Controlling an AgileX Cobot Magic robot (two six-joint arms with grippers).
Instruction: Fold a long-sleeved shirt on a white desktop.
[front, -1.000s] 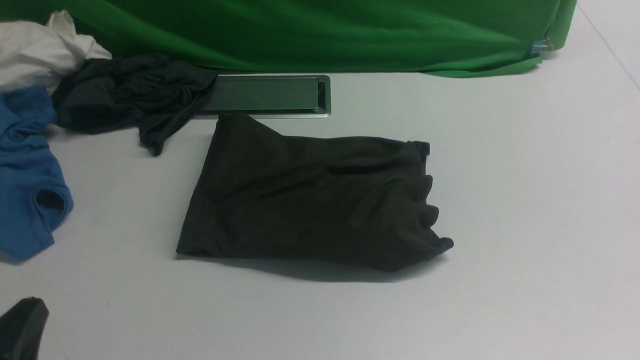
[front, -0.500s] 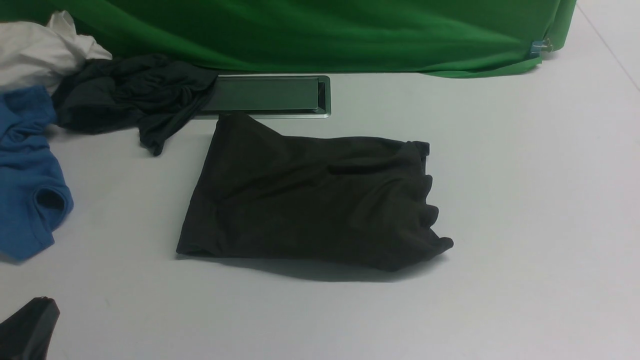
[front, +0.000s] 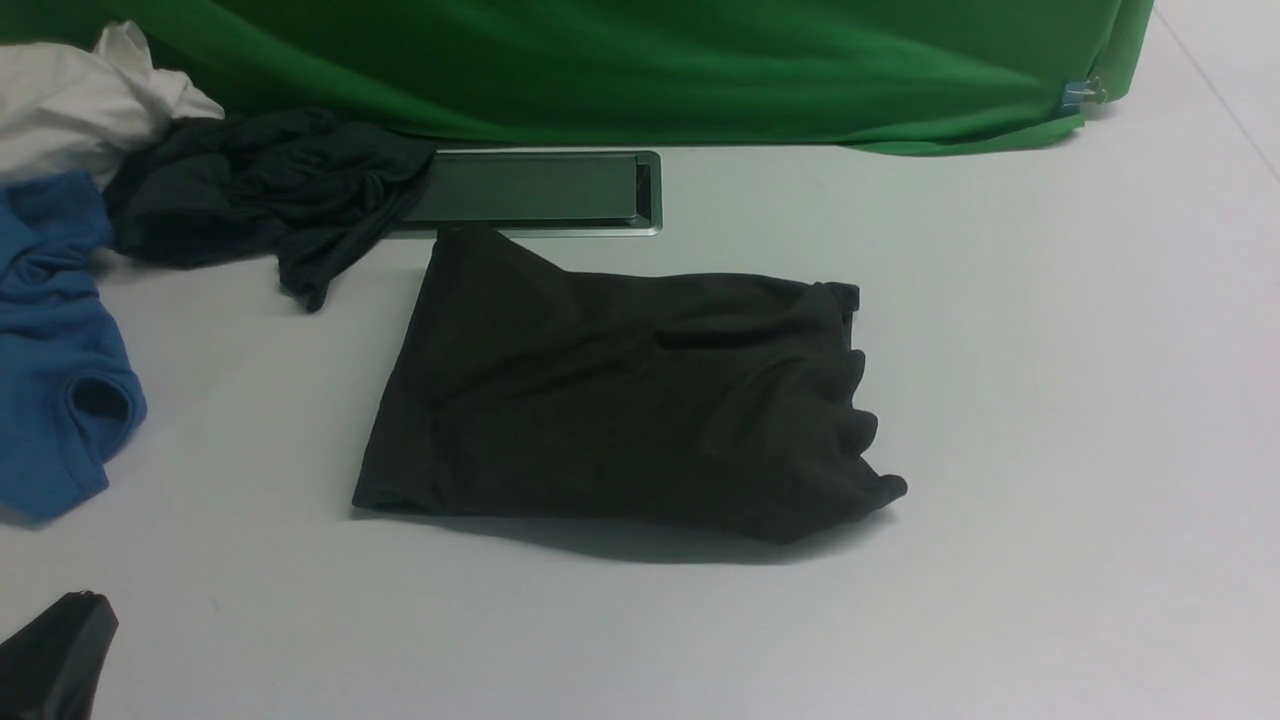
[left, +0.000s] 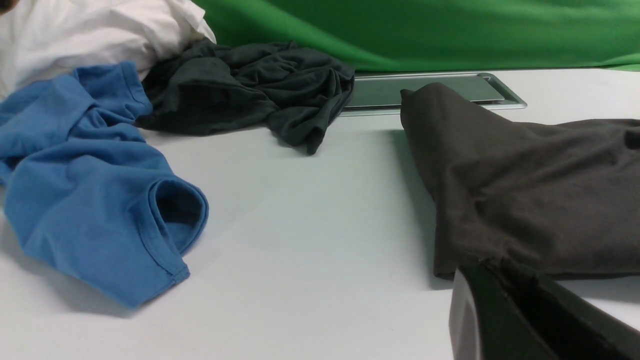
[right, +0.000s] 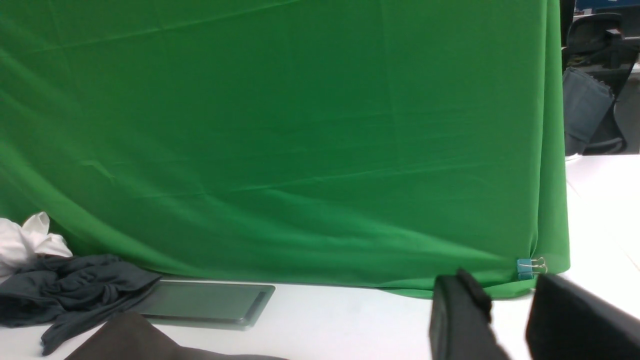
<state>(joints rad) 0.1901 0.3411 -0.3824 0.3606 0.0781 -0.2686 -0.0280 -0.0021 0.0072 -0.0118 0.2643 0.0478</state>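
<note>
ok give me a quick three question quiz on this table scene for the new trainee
1. True or false: the long-sleeved shirt lies spread out flat at full length on the white desktop.
2. Which garment overlaps the hatch? A) blue shirt B) dark grey garment C) white cloth
3. Fill in: in its wrist view, nothing sits between the right gripper fingers, with a visible ____ between them.

Key: 1 false, it is already folded into a compact bundle. 2 B. 3 gap.
</note>
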